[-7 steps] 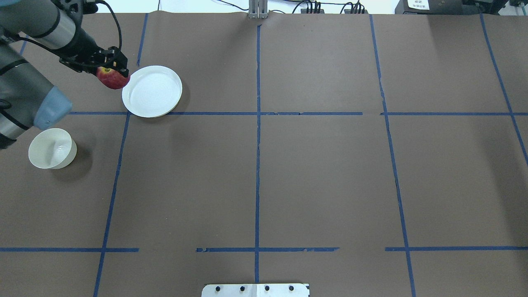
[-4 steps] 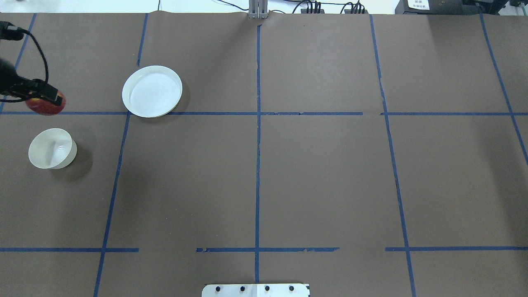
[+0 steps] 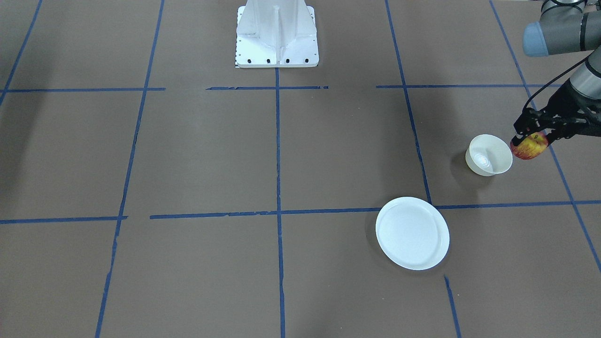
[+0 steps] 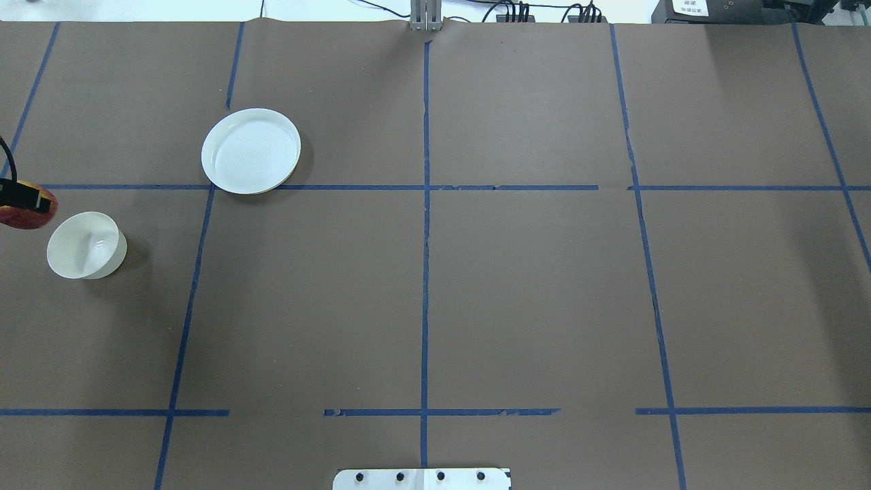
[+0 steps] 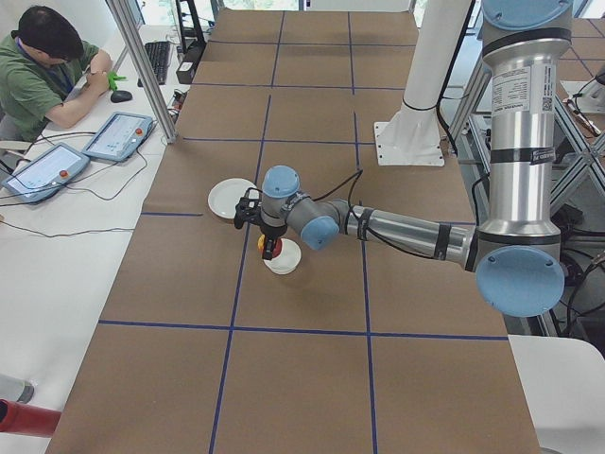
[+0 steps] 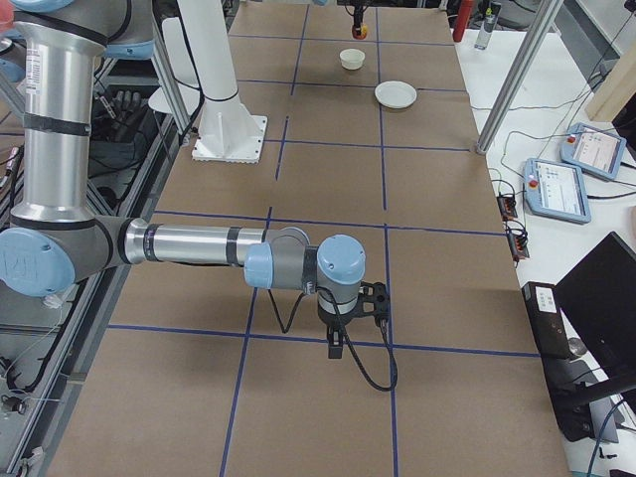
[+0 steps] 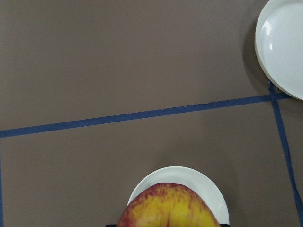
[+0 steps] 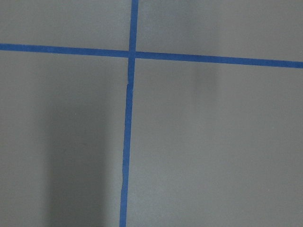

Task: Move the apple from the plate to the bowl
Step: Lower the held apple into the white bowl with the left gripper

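Observation:
My left gripper (image 3: 529, 140) is shut on the apple (image 3: 530, 147), red with yellow streaks, and holds it above the table just beside the rim of the small cream bowl (image 3: 489, 155). In the overhead view the apple (image 4: 24, 218) is at the left edge, just left of and beyond the bowl (image 4: 86, 245). In the left wrist view the apple (image 7: 168, 208) hangs in front of the bowl's rim (image 7: 210, 189). The white plate (image 4: 251, 150) lies empty. My right gripper (image 6: 338, 343) points down at bare table far from these things; I cannot tell whether it is open or shut.
Brown paper with blue tape lines (image 4: 425, 187) covers the table. The robot's white base (image 3: 277, 35) stands at the table's edge. An operator (image 5: 43, 71) sits at a side desk with tablets along the table's long side.
My left gripper has carried the apple from the plate's left edge further left and toward the robot, to beside the bowl. The arm has mostly left the overhead view. Plate and bowl have not moved.

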Robot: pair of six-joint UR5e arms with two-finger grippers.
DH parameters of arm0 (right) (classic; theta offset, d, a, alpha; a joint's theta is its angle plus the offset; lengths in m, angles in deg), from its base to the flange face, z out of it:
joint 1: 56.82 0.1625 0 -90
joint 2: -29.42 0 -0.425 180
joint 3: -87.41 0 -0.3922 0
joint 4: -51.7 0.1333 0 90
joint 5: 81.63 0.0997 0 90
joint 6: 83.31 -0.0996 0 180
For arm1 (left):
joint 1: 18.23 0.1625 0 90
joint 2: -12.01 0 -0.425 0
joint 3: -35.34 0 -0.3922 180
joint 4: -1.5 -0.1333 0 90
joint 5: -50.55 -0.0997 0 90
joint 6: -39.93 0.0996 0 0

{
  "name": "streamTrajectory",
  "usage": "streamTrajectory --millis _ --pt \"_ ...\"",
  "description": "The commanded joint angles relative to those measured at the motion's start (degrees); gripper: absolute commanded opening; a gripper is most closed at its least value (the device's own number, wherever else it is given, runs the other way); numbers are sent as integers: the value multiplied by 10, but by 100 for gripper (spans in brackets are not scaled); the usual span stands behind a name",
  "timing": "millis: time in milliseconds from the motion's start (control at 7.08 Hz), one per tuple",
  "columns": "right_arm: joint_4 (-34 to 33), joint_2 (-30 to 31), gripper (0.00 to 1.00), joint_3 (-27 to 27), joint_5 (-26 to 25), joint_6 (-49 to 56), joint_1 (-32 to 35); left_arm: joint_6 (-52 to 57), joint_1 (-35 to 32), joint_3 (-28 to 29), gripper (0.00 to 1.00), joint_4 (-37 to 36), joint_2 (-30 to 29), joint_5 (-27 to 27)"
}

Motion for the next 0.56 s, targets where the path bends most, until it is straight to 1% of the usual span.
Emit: streamTrajectory --millis 0,424 --pt "0 0 100 0 0 0 0 -60 31 33 32 61 -1 -28" --pt "0 0 100 0 0 0 0 -123 82 32 32 61 -4 -64"
